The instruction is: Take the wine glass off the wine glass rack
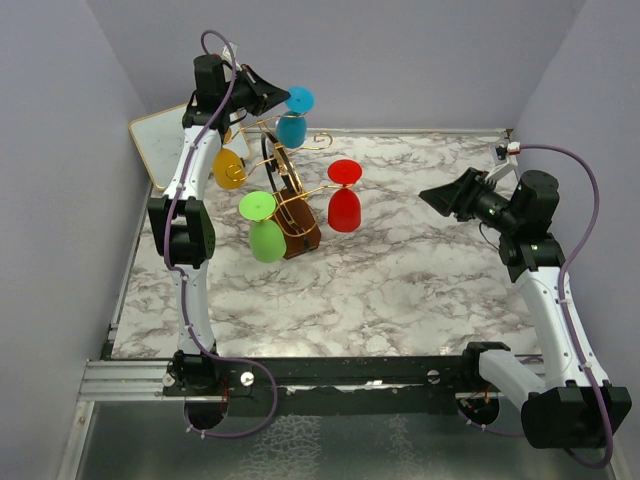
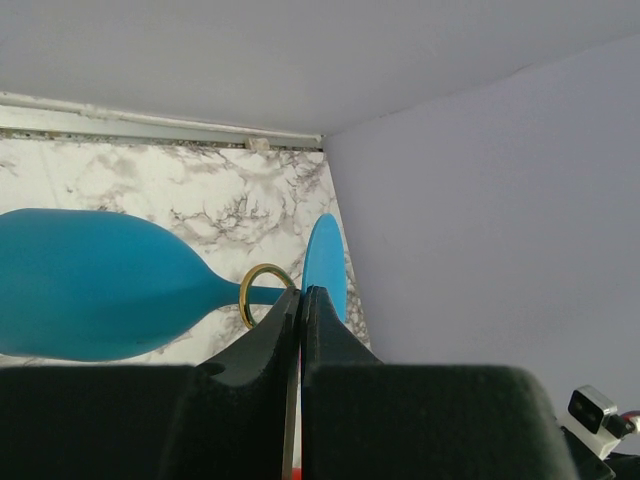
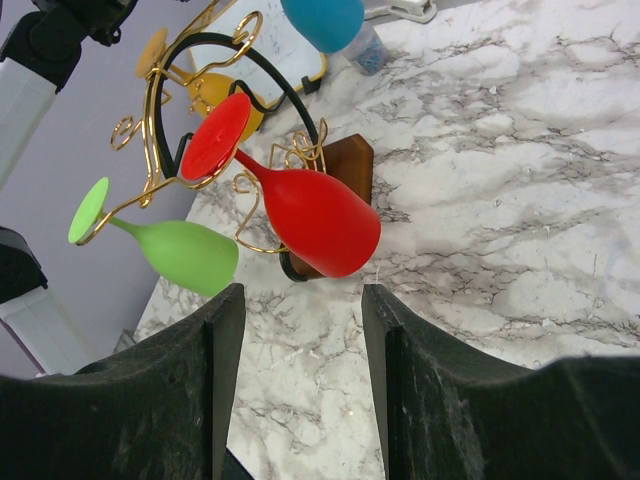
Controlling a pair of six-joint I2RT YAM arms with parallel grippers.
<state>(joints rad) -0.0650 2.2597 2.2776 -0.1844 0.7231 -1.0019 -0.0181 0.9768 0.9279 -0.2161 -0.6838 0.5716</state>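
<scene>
The wine glass rack (image 1: 283, 188) is a gold wire stand on a brown block (image 3: 345, 165) at the back left of the marble table. Blue, yellow, green and red wine glasses hang upside down from it. My left gripper (image 1: 272, 95) is high at the back, its jaws shut on the rim of the blue wine glass's foot (image 2: 325, 262). The blue bowl (image 2: 90, 285) lies to the left, and its stem passes through a gold ring (image 2: 249, 295). My right gripper (image 3: 302, 290) stands open, apart from the rack, facing the red glass (image 3: 315, 220).
A white board (image 1: 160, 140) leans at the back left corner behind the rack. The green glass (image 1: 266, 238) and yellow glass (image 1: 229, 170) hang on the rack's left side. Purple walls (image 2: 480, 200) close in on the table's back and sides.
</scene>
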